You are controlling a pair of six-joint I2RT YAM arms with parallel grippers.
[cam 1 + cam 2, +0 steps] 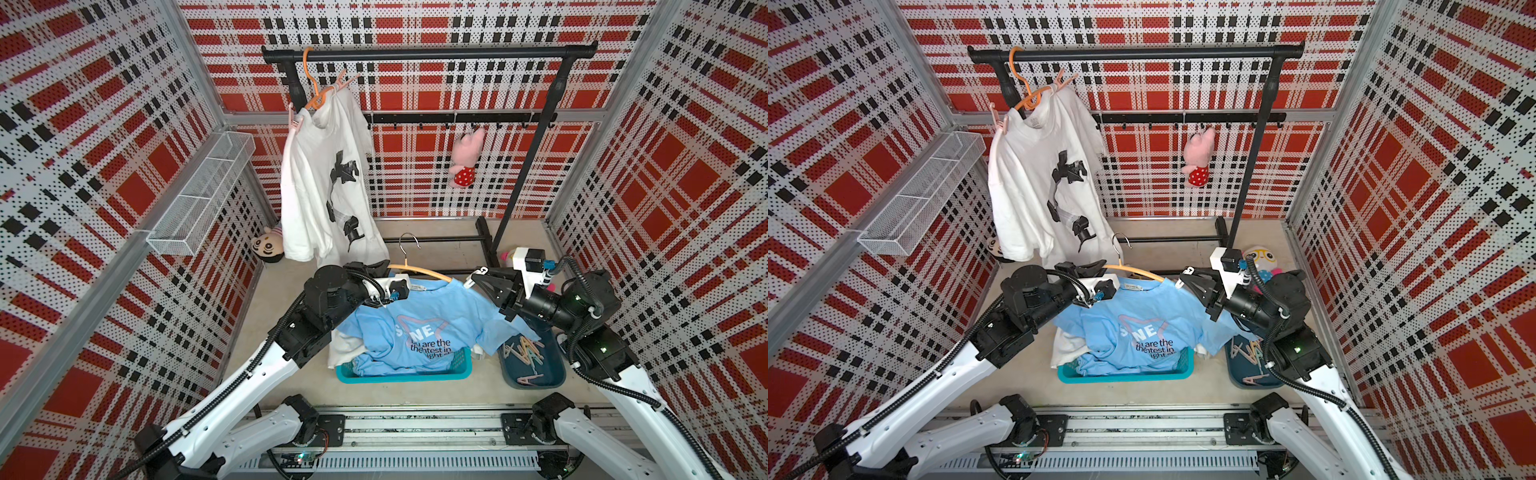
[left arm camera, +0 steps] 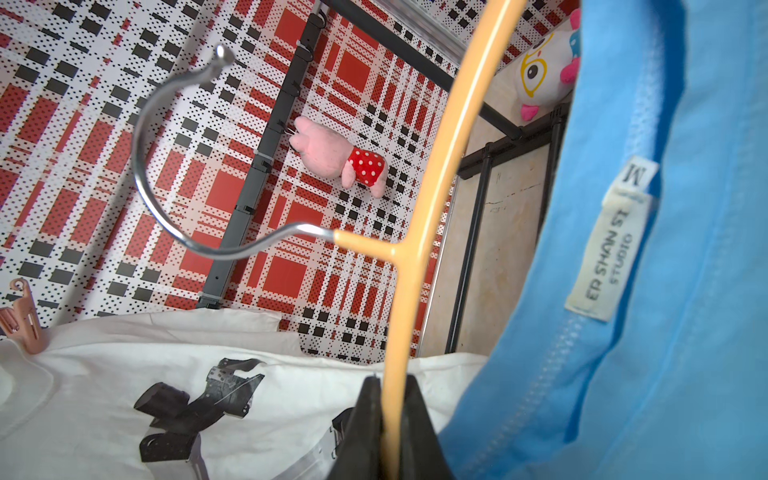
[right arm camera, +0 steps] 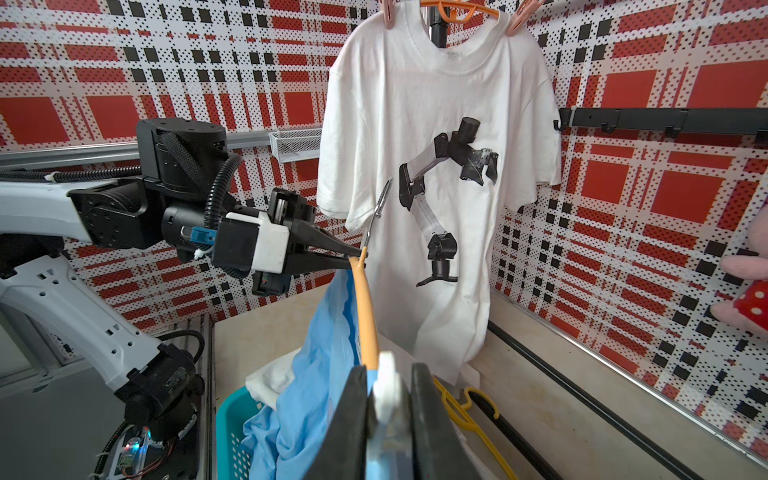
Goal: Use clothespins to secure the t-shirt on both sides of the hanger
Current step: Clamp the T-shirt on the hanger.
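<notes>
Jaws of your left gripper [image 3: 354,254] pinch shut on the yellow hanger [image 1: 419,270] beside its hook [image 1: 409,241]. Your right gripper [image 3: 390,369] clamps a white clothespin [image 3: 386,395] at the hanger's other end, where the blue t-shirt [image 1: 415,316] drapes it. Spare clothespins [image 1: 525,353] lie in the dark tray [image 1: 555,372] by the bench's [image 1: 478,392] right edge.
</notes>
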